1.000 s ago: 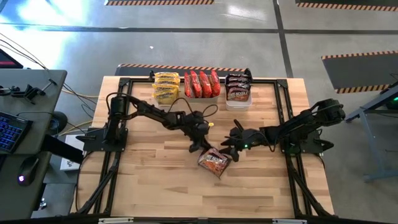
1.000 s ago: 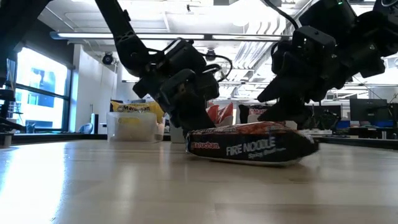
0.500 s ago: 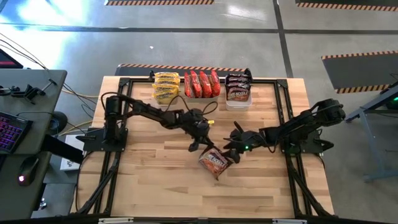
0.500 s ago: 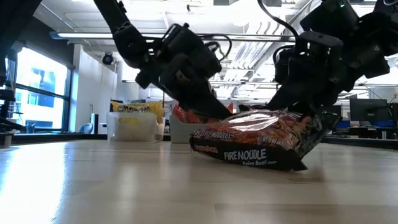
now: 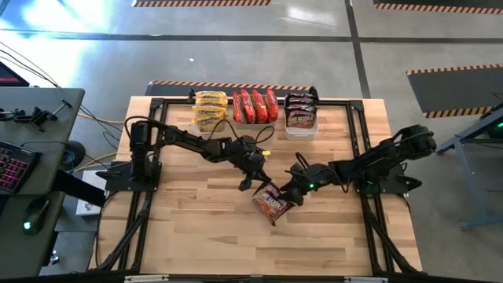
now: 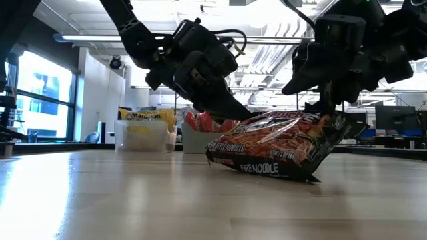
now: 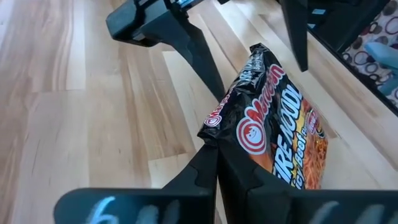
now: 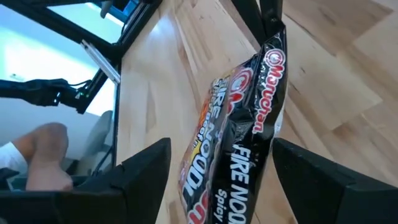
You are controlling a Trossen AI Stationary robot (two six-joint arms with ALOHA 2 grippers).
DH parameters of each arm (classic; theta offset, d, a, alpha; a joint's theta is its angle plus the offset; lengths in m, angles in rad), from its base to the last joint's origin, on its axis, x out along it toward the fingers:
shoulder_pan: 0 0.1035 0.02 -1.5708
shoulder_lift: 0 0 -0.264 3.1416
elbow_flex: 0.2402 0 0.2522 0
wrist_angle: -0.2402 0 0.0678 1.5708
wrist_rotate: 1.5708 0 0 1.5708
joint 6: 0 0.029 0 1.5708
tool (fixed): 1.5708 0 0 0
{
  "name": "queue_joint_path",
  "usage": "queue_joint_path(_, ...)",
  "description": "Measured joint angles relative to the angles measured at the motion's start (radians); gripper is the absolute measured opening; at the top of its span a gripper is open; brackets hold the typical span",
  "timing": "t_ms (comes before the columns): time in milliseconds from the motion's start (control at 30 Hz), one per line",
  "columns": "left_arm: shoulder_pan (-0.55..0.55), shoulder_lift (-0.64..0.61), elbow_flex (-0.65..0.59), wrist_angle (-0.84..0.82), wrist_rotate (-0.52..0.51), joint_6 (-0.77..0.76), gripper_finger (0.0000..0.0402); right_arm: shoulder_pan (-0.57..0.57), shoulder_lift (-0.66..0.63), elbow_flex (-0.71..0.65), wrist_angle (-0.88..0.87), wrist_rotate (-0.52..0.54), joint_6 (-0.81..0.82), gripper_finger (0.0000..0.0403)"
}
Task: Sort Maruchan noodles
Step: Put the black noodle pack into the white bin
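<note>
Left gripper (image 7: 214,146) clamped on crinkly black noodle packet (image 7: 273,134), right gripper (image 8: 214,158) spread apart.

Grey concrete floor (image 5: 236,47), bright window (image 6: 43,100), ceiling lights (image 6: 267,13)

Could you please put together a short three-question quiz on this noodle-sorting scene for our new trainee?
1. True or false: the black Fire Noodle packet lies flat on the table.
2. Which gripper is pinching the packet's edge? A) left gripper B) right gripper C) neither
3. Fill in: along the table's far edge, the middle tub holds ______ packets.

Key
1. False: one end is raised and the other end rests on the wood.
2. A: its fingers are shut on the packet's edge, while the right gripper's fingers stand open on either side of the packet.
3. Red.
</note>
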Motion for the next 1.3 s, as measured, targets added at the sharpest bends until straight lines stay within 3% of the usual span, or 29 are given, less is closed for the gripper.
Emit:
queue_joint_path(767, 0.0, -0.033, 0.0, 0.002, -0.009, 0.007, 0.0, 0.016, 0.013, 0.014, -0.038, 0.074, 0.058, 0.0268)
queue_joint_path(1100, 0.0, -0.049, 0.0, -0.014, -0.008, 0.011, 0.0, 0.057, 0.189, 0.208, -0.13, 0.045, 0.054, 0.0229)
queue_joint_path(1300, 0.002, -0.051, 0.0, -0.034, 0.026, 0.0, 0.0, 0.079, 0.2, 0.254, -0.195, 0.066, 0.058, 0.0185)
